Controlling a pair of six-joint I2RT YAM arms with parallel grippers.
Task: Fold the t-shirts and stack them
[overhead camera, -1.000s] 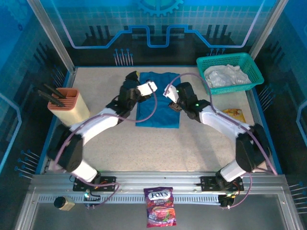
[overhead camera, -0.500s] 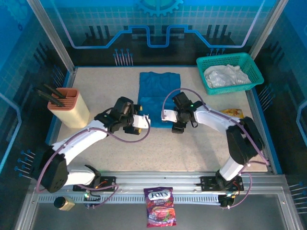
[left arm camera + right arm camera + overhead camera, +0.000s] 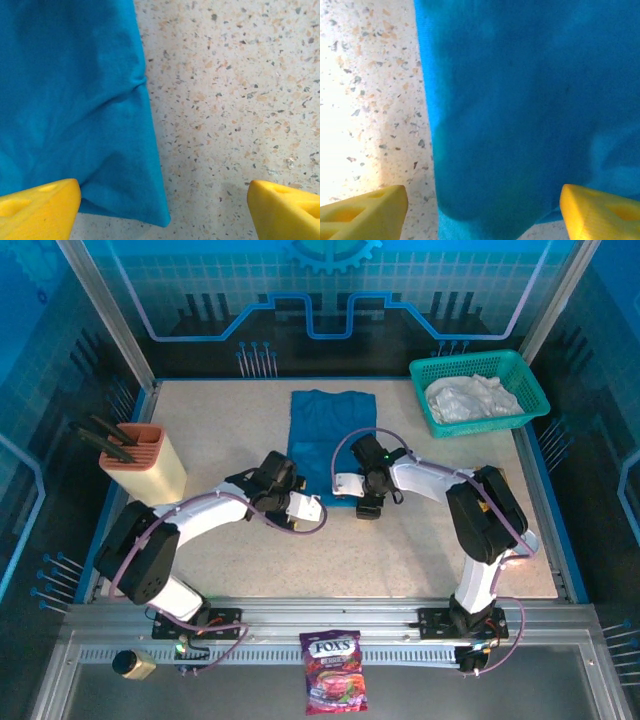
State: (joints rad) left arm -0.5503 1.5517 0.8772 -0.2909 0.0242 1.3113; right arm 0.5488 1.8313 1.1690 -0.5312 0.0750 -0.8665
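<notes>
Top external view has the teal-blue t-shirt [image 3: 332,430] flat at the far middle of the speckled counter [image 3: 215,425], walled by blue-lit panels [image 3: 330,280]. In the wrist views its near edge lies between the fingers of the left end effector [image 3: 162,202] and the right end effector [image 3: 482,210], both spread wide, gripping nothing.

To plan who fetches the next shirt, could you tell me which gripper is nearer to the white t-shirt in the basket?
Right. The right gripper is at the teal-blue t-shirt's near right corner, closer to the white t-shirt; the left gripper is at its near left corner, farther away.
</notes>
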